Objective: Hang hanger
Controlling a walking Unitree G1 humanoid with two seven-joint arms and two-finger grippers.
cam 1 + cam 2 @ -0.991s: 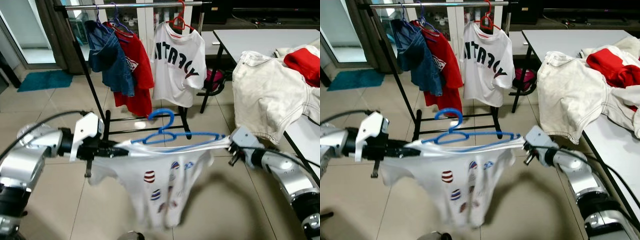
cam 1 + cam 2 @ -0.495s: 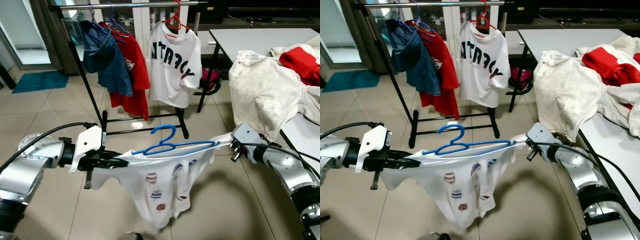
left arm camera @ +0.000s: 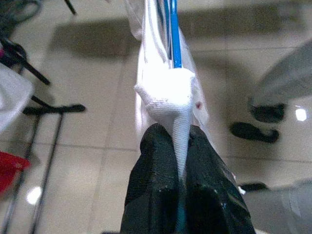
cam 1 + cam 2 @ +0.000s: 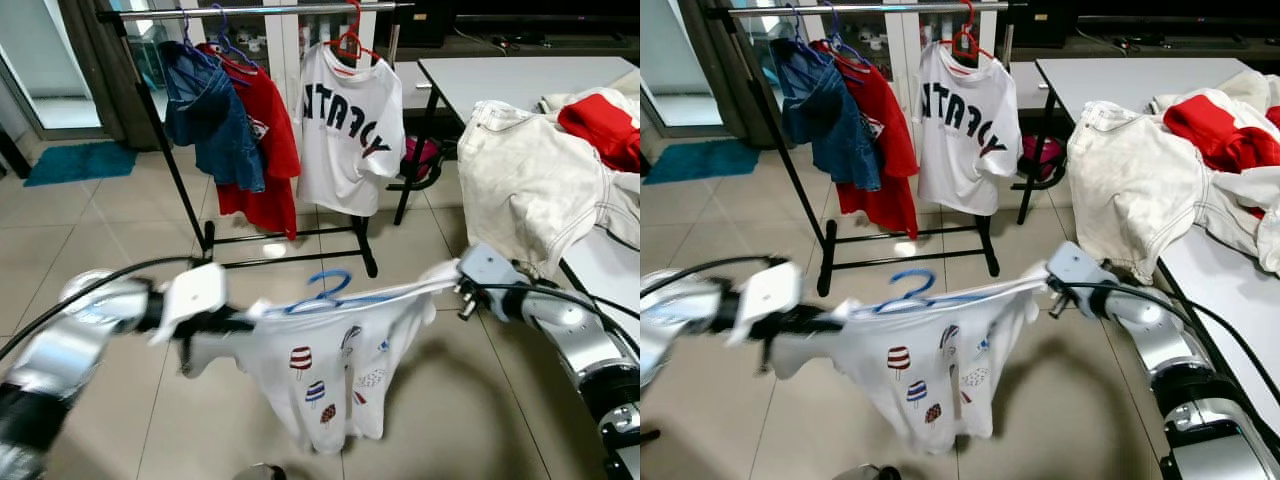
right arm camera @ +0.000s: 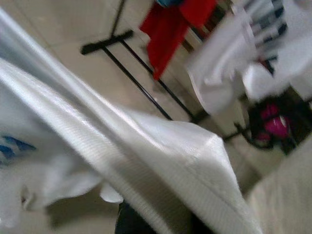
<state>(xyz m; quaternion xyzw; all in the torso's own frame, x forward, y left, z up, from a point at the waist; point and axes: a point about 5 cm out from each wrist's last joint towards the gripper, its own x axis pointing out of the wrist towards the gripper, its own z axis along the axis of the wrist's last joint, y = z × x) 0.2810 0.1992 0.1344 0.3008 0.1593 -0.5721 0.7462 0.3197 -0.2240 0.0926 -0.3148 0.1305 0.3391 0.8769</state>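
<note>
Beige tiled floor (image 4: 90, 230) — clothes rack (image 4: 190, 200), white table (image 4: 520, 75).

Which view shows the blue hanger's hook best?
Right eye view: the hanger hook stands clear above the white shirt. Left eye shows it too, blurrier. Left wrist view sees a blue bar and the white shirt; right wrist only cloth.

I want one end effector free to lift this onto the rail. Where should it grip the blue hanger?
Grip the hanger at the neck just under its hook, coming from above. The hook stands up clear of the white shirt, while cloth covers the arms. The left end effector and right end effector pinch the shoulders.
</note>
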